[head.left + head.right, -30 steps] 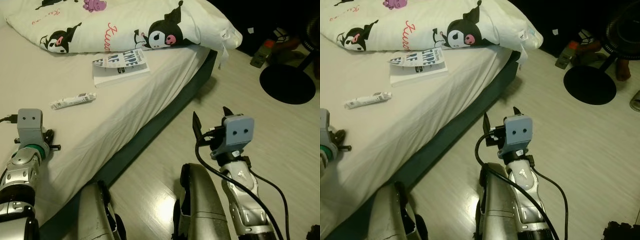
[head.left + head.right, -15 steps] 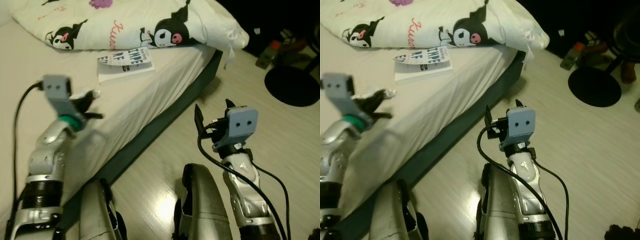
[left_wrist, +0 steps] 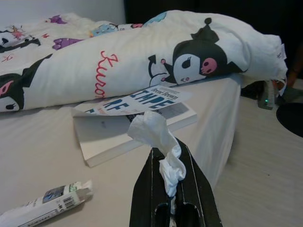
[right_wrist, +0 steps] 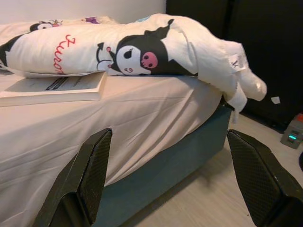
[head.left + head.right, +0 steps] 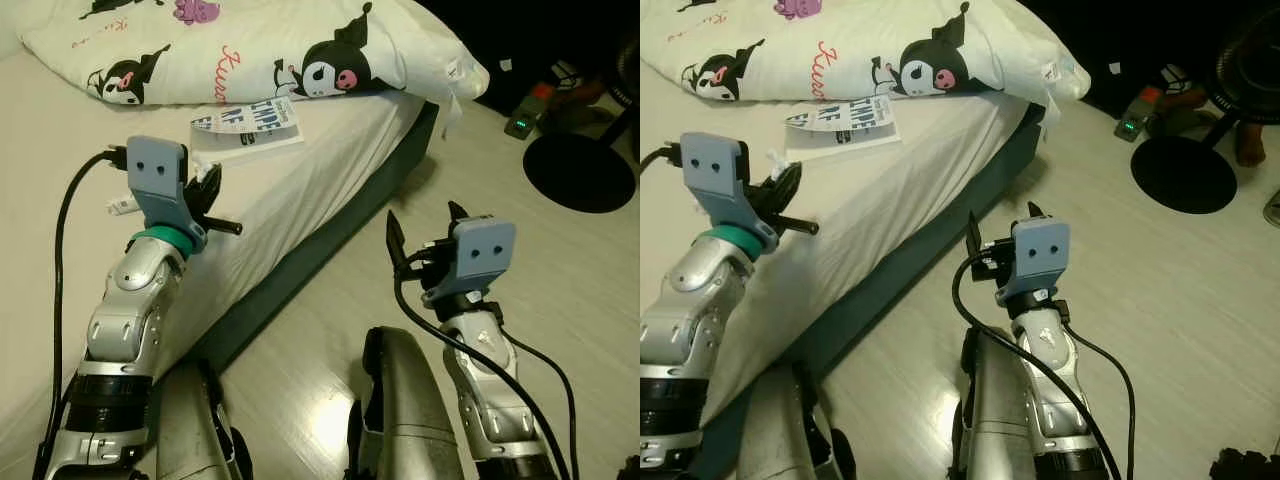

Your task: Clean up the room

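Observation:
My left gripper point(image 5: 212, 186) is raised over the bed point(image 5: 310, 190), shut on a crumpled white tissue point(image 3: 158, 142) that sticks up from between its black fingers. Just beyond it on the sheet lies a white paperback book point(image 3: 137, 118) with its cover curled open. A small white wrapped packet point(image 3: 45, 205) lies on the sheet beside the gripper, partly hidden behind my left wrist in the eye views. My right gripper point(image 5: 422, 228) hangs open over the wooden floor beside the bed's dark base, with nothing between its fingers point(image 4: 90, 175).
A large white pillow point(image 5: 250, 50) with cartoon prints lies across the head of the bed. On the floor at the right stand a fan's round black base point(image 5: 580, 170) and a small device with a green light point(image 5: 520, 125). My own legs show below.
My left arm has lifted from low at the bed's edge and swung forward over the sheet, now holding the tissue up. The right arm has barely moved; the camera shifted slightly.

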`<state>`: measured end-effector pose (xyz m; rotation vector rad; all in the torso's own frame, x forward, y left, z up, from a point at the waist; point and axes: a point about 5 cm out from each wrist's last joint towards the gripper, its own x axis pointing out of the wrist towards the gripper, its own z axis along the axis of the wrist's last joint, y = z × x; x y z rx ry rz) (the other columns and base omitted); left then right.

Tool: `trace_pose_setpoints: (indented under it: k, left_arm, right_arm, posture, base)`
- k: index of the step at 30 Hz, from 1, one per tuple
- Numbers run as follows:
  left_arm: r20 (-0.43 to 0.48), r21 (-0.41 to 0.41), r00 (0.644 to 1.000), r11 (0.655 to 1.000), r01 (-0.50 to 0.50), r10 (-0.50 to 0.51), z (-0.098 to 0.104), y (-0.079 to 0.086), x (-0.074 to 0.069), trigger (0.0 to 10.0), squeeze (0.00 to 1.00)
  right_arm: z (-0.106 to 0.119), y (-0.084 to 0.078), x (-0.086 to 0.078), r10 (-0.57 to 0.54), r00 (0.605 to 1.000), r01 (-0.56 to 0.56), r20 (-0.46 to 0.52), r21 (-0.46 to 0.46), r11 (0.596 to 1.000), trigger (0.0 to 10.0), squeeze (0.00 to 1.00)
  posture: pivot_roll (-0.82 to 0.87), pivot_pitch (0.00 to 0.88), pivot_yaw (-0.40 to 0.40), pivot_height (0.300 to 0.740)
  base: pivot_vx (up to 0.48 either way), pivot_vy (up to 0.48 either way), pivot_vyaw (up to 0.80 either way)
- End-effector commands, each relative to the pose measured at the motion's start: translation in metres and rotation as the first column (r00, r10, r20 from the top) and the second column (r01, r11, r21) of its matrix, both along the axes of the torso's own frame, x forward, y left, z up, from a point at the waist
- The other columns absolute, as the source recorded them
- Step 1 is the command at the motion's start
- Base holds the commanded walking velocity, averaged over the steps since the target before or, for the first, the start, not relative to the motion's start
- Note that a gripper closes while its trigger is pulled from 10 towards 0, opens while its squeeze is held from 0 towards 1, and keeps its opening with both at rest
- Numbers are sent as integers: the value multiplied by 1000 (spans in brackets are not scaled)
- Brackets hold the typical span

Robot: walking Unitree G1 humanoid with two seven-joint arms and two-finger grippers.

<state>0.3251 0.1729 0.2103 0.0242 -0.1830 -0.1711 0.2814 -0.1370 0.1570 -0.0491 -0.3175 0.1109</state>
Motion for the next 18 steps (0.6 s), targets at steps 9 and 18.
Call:
trace_pose_setpoints:
  k: [9,18]
  left_arm:
    - [5,5,1000,1000,-9,9,0,-9,3,10000,0]
    - [-20,-10,1000,1000,-1,1,-4,-13,4,10000,0]
  right_arm:
    - [-5,-5,2,-12,1000,12,-20,-10,1000,10000,0]
    - [-7,-6,1,-17,1000,17,-24,-13,1000,10000,0]
  posture:
    - [-120,111,65,585]
    - [-122,115,64,620]
  base:
    - [0,0,0]
    - [0,0,0]
